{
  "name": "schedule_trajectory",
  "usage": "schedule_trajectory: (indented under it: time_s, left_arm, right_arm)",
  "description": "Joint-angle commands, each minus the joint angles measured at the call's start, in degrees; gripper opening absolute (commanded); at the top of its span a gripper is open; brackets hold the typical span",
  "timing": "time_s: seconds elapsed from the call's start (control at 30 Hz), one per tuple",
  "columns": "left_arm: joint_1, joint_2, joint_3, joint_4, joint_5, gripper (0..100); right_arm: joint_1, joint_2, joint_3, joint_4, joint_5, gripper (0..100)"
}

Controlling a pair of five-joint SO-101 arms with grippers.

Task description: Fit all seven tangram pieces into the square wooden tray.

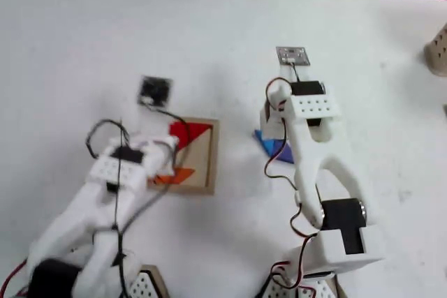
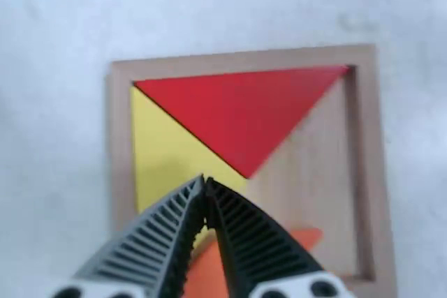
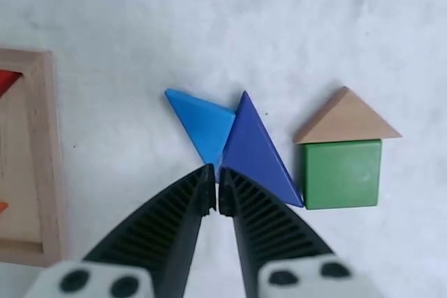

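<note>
Presently the right gripper point(image 3: 215, 176), jaws closed and empty, hangs at the dark-blue triangle's point(image 3: 255, 151) edge, tray point(image 3: 47, 158) off aside.

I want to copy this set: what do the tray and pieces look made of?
Tray: seemingly bare light wood, matte, pale tan. Red triangle and green square: probably painted wood, flat opaque colour. Tan triangle: likely unpainted wood, same tone as tray.
</note>
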Motion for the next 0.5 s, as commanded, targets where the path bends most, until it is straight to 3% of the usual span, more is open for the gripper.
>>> schedule_trajectory:
  time_s: [0.0, 0.17, 0.47]
  left_arm:
    - [8.6, -12.8, 6.5, -0.3, -3.6, 2]
    - [15.5, -22.9, 14.1, 1.1, -4.8, 2]
    - [17.5, -15.4, 11.3, 5.1, -3.0, 2]
  right_arm:
    - [0.5, -2.2, -2.3, -0.3, -0.1, 2.5]
    - [0.5, -2.2, -2.3, -0.2, -0.1, 2.5]
    - [0.5, -2.1, -2.3, -0.3, -0.1, 2.5]
